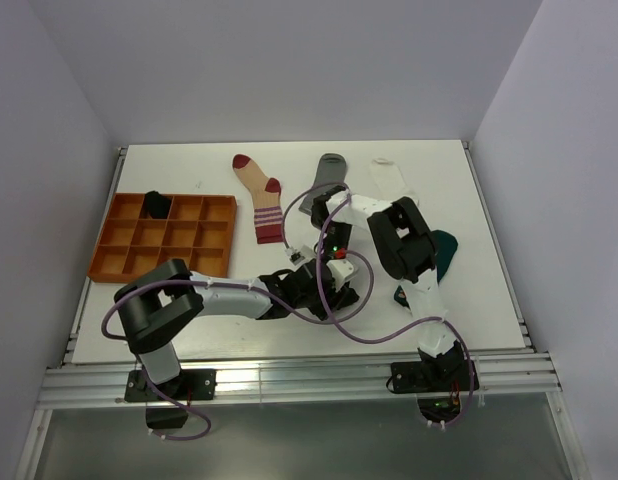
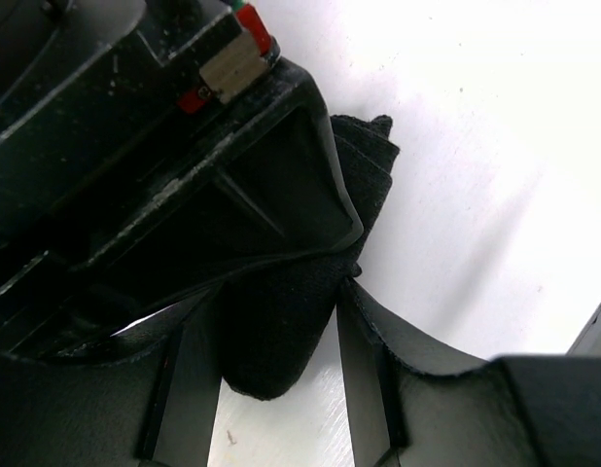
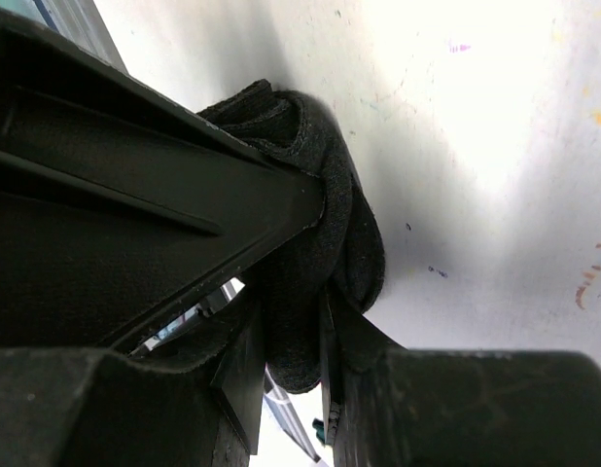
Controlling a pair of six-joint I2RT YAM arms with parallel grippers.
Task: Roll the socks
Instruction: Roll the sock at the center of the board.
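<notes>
black sock [image 2: 271, 331]: mostly behind fingers [image 2: 427, 350] | teal sock [image 1: 449, 248]: partly under right arm [image 1: 404, 240]

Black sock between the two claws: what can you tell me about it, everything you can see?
The black sock is plain, soft knit fabric, bunched into a few folded layers like a partly made roll. The right gripper pinches it. It also lies between the fingers of the left gripper, but it is unclear whether they squeeze it. It sits low over the white table, toward its near side. Whether it touches the table cannot be told.
</notes>
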